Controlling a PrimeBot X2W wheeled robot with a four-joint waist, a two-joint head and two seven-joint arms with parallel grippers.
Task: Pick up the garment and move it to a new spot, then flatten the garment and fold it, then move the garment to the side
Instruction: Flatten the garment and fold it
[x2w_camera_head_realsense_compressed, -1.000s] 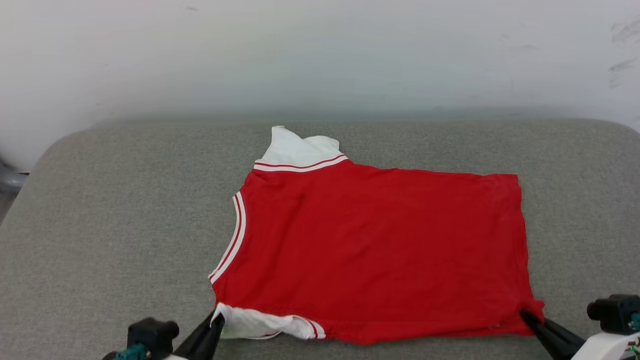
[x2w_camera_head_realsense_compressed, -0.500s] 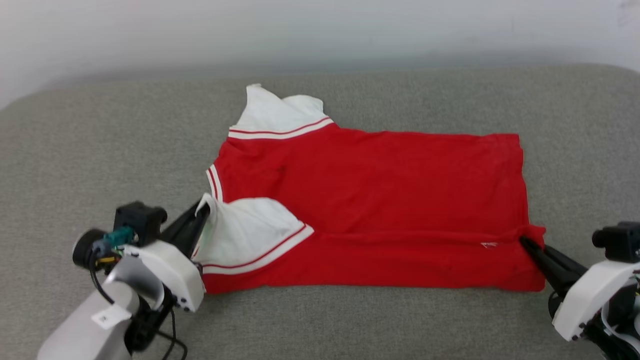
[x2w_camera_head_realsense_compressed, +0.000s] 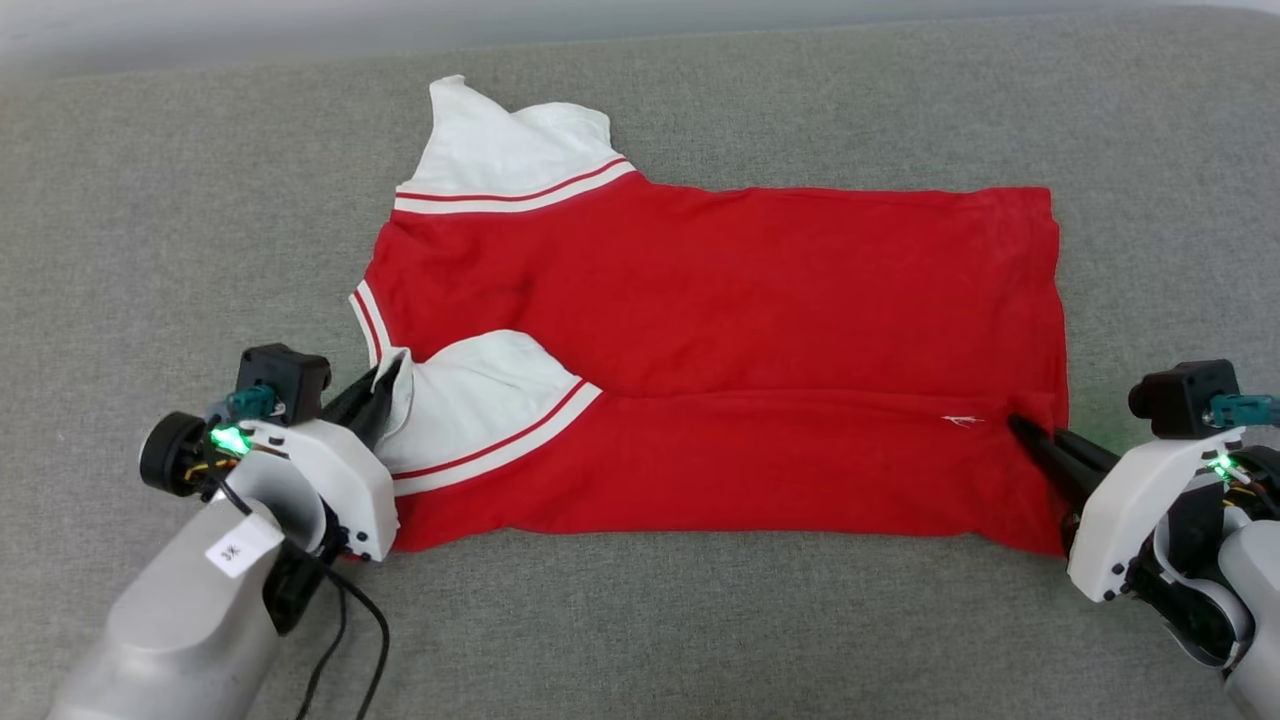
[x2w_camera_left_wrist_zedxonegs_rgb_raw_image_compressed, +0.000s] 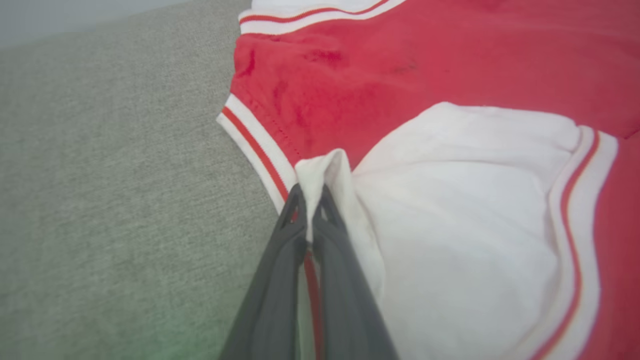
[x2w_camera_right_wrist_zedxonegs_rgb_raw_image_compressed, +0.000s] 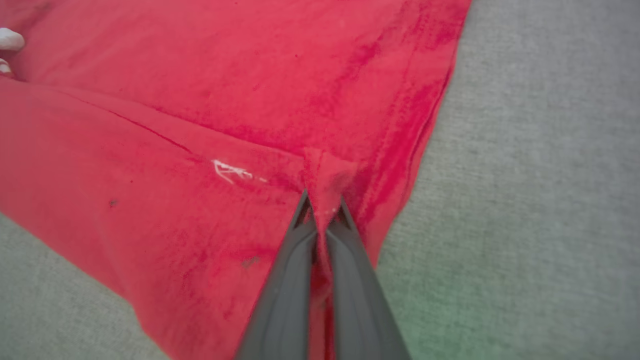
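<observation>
The garment (x2w_camera_head_realsense_compressed: 720, 300), a red shirt with white sleeves and red-and-white trim, lies spread on the grey cushion with its near edge folded back over the body. My left gripper (x2w_camera_head_realsense_compressed: 385, 375) is shut on the tip of the near white sleeve (x2w_camera_left_wrist_zedxonegs_rgb_raw_image_compressed: 450, 200), pinched cloth showing between its fingers (x2w_camera_left_wrist_zedxonegs_rgb_raw_image_compressed: 280, 280). My right gripper (x2w_camera_head_realsense_compressed: 1018, 428) is shut on the red hem corner (x2w_camera_right_wrist_zedxonegs_rgb_raw_image_compressed: 327, 182) at the shirt's right end. The far white sleeve (x2w_camera_head_realsense_compressed: 500, 150) lies flat at the back. Lettering shows on the white label on my left forearm.
The grey fabric cushion (x2w_camera_head_realsense_compressed: 150, 180) runs under everything, with bare room left, right and in front of the shirt. A pale wall (x2w_camera_head_realsense_compressed: 200, 30) edges the far side. A black cable (x2w_camera_head_realsense_compressed: 350, 640) hangs by my left forearm.
Both grippers have carried the shirt's near edge away from me over the body, making a fold along the front. The head camera has tilted down, so the whole picture has shifted.
</observation>
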